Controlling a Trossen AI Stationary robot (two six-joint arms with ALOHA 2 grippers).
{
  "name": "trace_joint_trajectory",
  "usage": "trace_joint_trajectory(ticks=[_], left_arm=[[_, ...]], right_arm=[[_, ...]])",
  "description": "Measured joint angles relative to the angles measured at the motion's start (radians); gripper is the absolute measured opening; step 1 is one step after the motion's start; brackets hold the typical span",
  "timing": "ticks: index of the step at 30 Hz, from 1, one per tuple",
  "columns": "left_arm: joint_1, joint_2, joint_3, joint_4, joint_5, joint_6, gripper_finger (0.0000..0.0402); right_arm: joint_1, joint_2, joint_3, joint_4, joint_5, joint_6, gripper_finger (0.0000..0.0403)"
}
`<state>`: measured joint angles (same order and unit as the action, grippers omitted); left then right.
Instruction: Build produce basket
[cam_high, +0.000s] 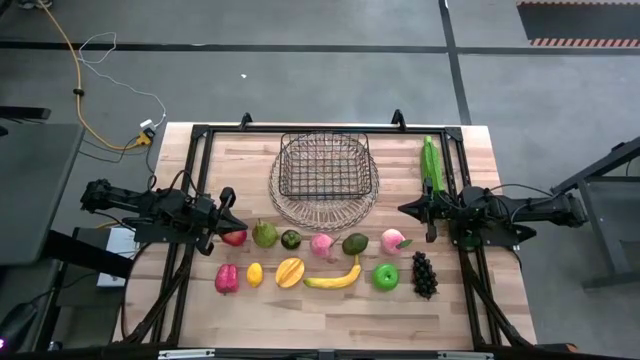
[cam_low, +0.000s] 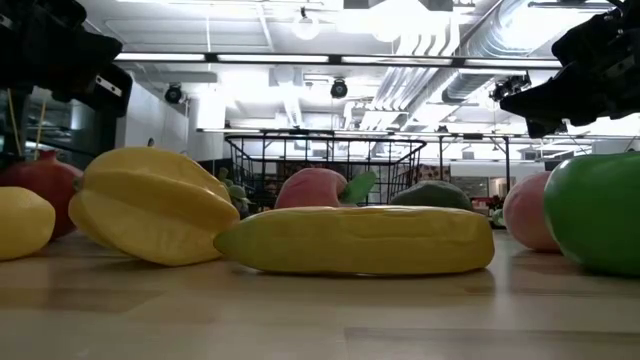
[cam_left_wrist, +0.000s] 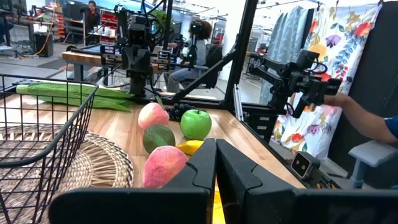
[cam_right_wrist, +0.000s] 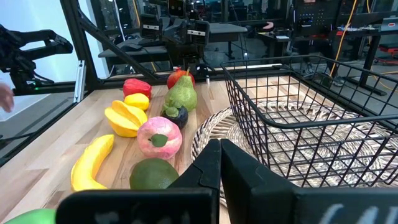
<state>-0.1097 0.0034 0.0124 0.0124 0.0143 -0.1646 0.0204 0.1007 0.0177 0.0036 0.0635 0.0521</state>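
Observation:
The dark wire basket (cam_high: 323, 165) stands at the table's far middle, on or against a rounder, paler woven mat (cam_high: 322, 203). The produce lies in two rows in front of it: a red apple (cam_high: 234, 237), pear (cam_high: 264, 234), pink peaches (cam_high: 321, 244), avocado (cam_high: 355, 243), red pepper (cam_high: 227, 278), lemon (cam_high: 255, 274), starfruit (cam_high: 290, 272), banana (cam_high: 335, 280), green apple (cam_high: 385, 276) and dark grapes (cam_high: 425, 274). A long green husk (cam_high: 431, 160) lies at the far right. My left gripper (cam_high: 238, 222) hangs shut above the red apple. My right gripper (cam_high: 404, 210) hangs shut above the table, to the right of the basket.
Black frame rails (cam_high: 195, 180) run along the table's left and right sides. Bare wood (cam_high: 330, 320) lies between the near row and the front edge. A person's arm (cam_left_wrist: 367, 121) shows beyond the table in the left wrist view.

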Motion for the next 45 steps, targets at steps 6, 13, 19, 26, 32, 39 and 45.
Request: trace_joint_trajectory(ticks=[6,13,19,26,32,39,45], left_arm=[[0.000,0.000,0.000,0.000,0.000,0.000,0.0000],[0.000,0.000,0.000,0.000,0.000,0.000,0.0000],[0.000,0.000,0.000,0.000,0.000,0.000,0.0000],[0.000,0.000,0.000,0.000,0.000,0.000,0.0000],[0.000,0.000,0.000,0.000,0.000,0.000,0.0000],[0.000,0.000,0.000,0.000,0.000,0.000,0.0000],[0.000,0.000,0.000,0.000,0.000,0.000,0.0000]], right_arm=[[0.000,0.000,0.000,0.000,0.000,-0.011,0.0000],[0.000,0.000,0.000,0.020,0.022,-0.138,0.0000],[0.000,0.004,0.000,0.159,0.047,0.204,0.0000],[0.014,0.043,0.000,0.442,0.036,0.377,0.0004],[0.059,0.143,0.044,0.441,0.057,0.391,0.0059],[0.149,0.312,0.291,0.156,-0.016,0.423,0.0147],[0.279,0.514,0.527,-0.186,-0.010,0.540,0.0167]])
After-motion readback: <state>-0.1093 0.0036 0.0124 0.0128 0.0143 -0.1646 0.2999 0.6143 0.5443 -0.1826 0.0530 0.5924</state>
